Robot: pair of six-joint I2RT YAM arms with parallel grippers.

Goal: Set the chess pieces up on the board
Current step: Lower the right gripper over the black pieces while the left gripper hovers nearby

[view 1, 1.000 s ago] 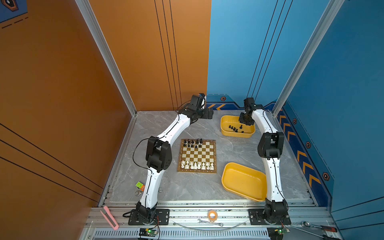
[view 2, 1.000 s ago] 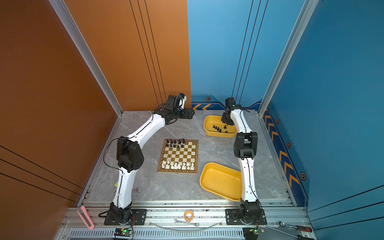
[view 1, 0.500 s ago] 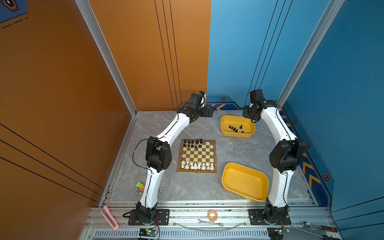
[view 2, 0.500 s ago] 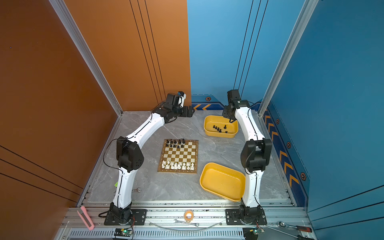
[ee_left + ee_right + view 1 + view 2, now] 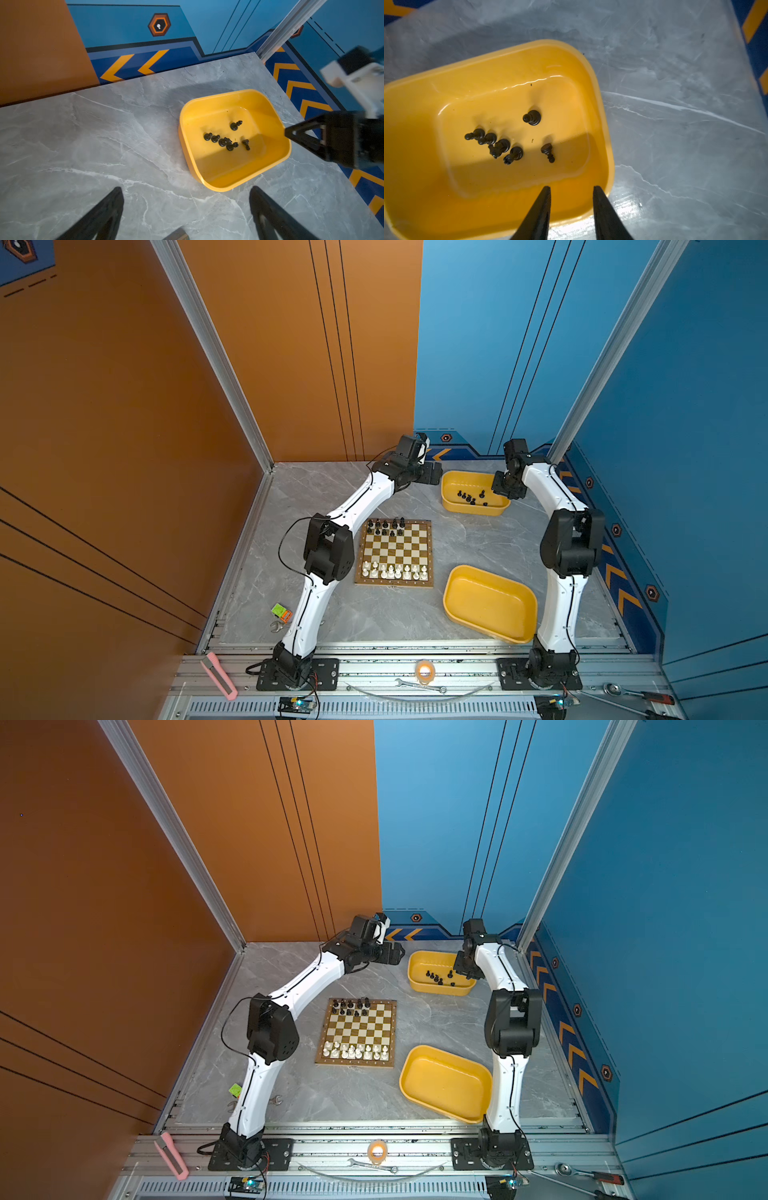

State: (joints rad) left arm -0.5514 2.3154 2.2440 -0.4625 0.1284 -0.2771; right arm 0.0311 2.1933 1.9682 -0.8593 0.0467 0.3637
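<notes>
Right gripper (image 5: 571, 188): jaws narrowly parted and holding nothing, poised over the rim of the yellow tray (image 5: 600, 108).
Left gripper (image 5: 186, 188): spread wide and empty, above the tabletop (image 5: 104, 135) beside that tray.
Chess pieces: six black pieces (image 5: 500, 146) lie in the tray, four of them bunched; the white pieces (image 5: 395, 571) line the near edge of the board (image 5: 395, 551).
Risk: a pinch into the bunch may catch two pieces or scatter neighbours, and a glossy piece could slip out.
Second risk: both arms crowd one tray and could collide.
</notes>
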